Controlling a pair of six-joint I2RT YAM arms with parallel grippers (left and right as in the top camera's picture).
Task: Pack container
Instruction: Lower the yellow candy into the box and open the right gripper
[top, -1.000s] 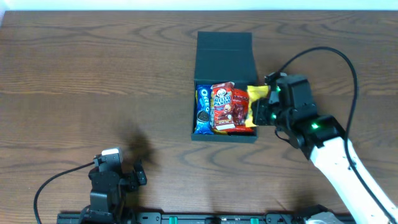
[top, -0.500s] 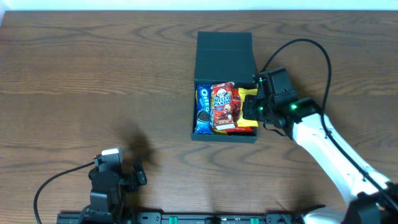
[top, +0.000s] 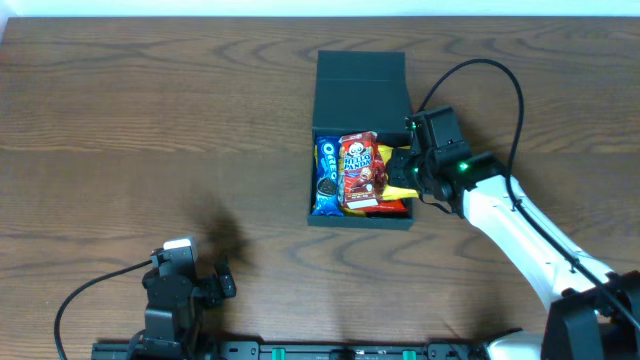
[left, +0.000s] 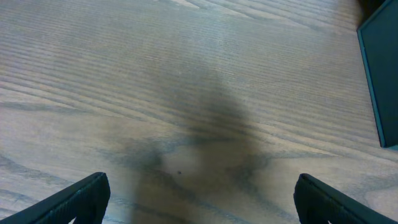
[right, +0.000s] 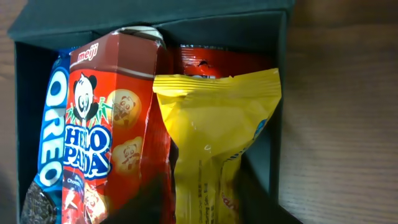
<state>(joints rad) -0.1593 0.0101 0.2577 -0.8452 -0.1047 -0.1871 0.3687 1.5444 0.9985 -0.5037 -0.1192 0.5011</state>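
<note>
The dark teal container (top: 360, 82) stands open at the table's middle back, lid flipped away. It holds a blue Oreo packet (top: 326, 176), a red Hello Panda box (top: 358, 165) and a red packet (top: 392, 208). My right gripper (top: 414, 172) is over the box's right side, opening around a yellow snack packet (top: 397, 178). In the right wrist view the yellow packet (right: 217, 124) sits between my fingers (right: 208, 202), beside the Hello Panda box (right: 109, 112) and against the container's right wall (right: 278, 124). My left gripper (top: 186, 285) is open and empty at the front left.
The left wrist view shows bare wood under the open left fingers (left: 205, 205) and a corner of the container (left: 380, 74) at the right edge. The right arm's black cable (top: 505, 80) loops above the table behind the right gripper.
My right gripper has moved left with the yellow packet, from beside the box's right wall to inside its right side. The left arm has not moved.
</note>
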